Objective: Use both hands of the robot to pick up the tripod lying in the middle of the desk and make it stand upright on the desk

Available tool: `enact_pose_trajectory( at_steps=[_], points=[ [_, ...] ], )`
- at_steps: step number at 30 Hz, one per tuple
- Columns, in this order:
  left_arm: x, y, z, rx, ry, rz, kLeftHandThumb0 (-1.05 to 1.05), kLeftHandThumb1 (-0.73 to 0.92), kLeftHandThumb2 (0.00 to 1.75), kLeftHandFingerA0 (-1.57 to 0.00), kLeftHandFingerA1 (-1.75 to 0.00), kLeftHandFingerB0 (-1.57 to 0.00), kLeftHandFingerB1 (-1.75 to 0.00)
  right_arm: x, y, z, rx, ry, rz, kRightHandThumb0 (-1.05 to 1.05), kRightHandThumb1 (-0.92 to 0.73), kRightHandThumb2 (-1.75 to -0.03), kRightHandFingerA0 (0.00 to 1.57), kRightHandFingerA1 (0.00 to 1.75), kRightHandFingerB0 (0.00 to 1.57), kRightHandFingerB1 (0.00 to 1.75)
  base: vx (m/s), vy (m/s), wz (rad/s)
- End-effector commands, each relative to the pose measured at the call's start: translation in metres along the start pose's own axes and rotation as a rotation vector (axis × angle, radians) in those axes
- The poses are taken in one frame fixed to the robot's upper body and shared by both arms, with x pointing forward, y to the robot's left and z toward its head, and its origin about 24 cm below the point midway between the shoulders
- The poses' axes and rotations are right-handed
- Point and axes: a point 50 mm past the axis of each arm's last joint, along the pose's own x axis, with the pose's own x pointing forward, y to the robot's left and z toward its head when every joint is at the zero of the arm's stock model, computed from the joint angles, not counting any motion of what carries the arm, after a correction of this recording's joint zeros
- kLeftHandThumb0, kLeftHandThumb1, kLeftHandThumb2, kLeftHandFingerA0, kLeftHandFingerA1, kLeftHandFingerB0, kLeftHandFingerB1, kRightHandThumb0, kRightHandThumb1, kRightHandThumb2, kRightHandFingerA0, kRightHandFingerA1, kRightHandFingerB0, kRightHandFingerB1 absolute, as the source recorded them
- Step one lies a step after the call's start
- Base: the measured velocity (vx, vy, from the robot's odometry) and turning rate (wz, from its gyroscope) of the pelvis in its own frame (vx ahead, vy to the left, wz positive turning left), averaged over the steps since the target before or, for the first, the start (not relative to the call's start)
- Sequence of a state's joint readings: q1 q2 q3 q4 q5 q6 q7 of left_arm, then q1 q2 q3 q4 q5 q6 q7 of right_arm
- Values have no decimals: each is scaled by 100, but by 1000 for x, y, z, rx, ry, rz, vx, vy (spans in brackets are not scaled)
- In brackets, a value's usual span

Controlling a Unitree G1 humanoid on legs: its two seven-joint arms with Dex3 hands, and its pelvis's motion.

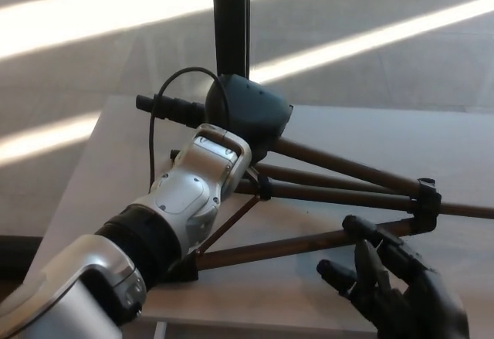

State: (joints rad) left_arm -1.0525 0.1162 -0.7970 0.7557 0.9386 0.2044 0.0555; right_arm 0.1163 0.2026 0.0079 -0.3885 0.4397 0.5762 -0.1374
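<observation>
Tripod (324, 192) — rigid, long-legged, likely top-heavy; grip hub and leg; left hand (247, 123) clasps leg, right hand (394, 285) spread — empty.

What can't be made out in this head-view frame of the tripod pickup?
- Left hand: its fingers are hidden behind its own dark back and the silver wrist, so its grasp on the tripod is unclear.
- Tripod's pole on the right: cut off by the picture's right edge.
- Right hand: its palm and wrist are cut off by the bottom edge.
- Vertical black post: its top is cut off by the upper edge.
</observation>
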Motion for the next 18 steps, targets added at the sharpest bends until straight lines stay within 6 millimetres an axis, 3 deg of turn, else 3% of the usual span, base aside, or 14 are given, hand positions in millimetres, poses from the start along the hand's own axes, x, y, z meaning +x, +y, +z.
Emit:
enact_pose_trajectory(
  at_steps=[1, 2, 3, 4, 5, 6, 7, 8, 13, 14, 15, 16, 17, 18],
  points=[
    [4, 21, -13, 7, -30, 52, -39, 46, 92, -116, -132, -83, -103, 7, -4, -5, 24, 112, -52, -62, -70, -61, 22, 48, 39, 39, 0, 0, 0],
    [3, 21, -13, 17, -34, 56, -39, 46, 92, -116, -132, -83, -103, 8, -4, -4, 28, 111, -47, -62, -70, -61, 22, 48, 39, 39, 0, 0, 0],
    [3, 21, -12, 10, -34, 53, -36, 45, 92, -114, -131, -82, -99, 10, -4, -2, 49, 111, -50, -66, -55, -89, 17, 54, 30, 50, 0, 0, 0],
    [3, 21, -11, -15, -35, 56, -37, 60, 60, -85, -169, -80, -104, 12, -4, 1, 69, 108, -52, -68, -53, -87, 14, 54, 28, 48, 0, 0, 0],
    [3, 21, -11, -8, -37, 52, -38, 59, 60, -85, -169, -80, -104, 15, -3, 2, 110, 104, -52, -67, -52, -86, 12, 56, 26, 47, 0, 0, 0],
    [3, 21, -11, -5, -38, 53, -36, 60, 58, -84, -172, -78, -114, 16, -3, 3, 123, 103, -48, -67, -52, -86, 7, 57, 26, 48, 0, 0, 0],
    [2, 21, -11, 17, -37, 68, -43, 45, 91, -117, -136, -86, -112, 19, -1, 4, 126, 110, -32, -71, -53, -87, 3, 46, 24, 47, 0, 0, 0],
    [2, 22, -11, 26, -40, 78, -40, 45, 91, -118, -134, -85, -106, 19, 0, 4, 139, 118, -27, -69, -52, -88, 3, 40, 23, 49, 0, 0, 0],
    [2, 25, -12, 42, -40, 96, -38, 46, 92, -119, -134, -84, -100, 20, 1, 1, 139, 148, -23, -70, -53, -91, 1, 38, 20, 49, 0, 0, 0],
    [5, 29, -10, 20, -48, 117, -35, 42, 89, -120, -134, -81, -92, 22, 0, 5, 142, 137, -37, -67, -69, -60, 3, 42, 28, 35, 0, 0, 0],
    [5, 31, -11, 16, -53, 115, -33, 43, 91, -119, -132, -82, -94, 23, 0, 4, 160, 137, -53, -71, -54, -88, 3, 46, 21, 48, 0, 0, 0],
    [6, 32, -11, 16, -57, 115, -30, 59, 64, -93, -169, -83, -94, 24, -1, 4, 167, 135, -61, -69, -53, -88, 4, 50, 23, 48, 0, 0, 0],
    [6, 32, -11, 17, -62, 116, -30, 59, 64, -93, -169, -83, -94, 25, -1, 5, 174, 133, -69, -69, -53, -88, 4, 50, 23, 48, 0, 0, 0],
    [7, 33, -11, 8, -63, 106, -33, 46, 93, -118, -132, -86, -102, 27, -2, 6, 199, 116, -72, -66, -69, -59, 6, 51, 31, 37, 0, 0, 0]
  ],
)
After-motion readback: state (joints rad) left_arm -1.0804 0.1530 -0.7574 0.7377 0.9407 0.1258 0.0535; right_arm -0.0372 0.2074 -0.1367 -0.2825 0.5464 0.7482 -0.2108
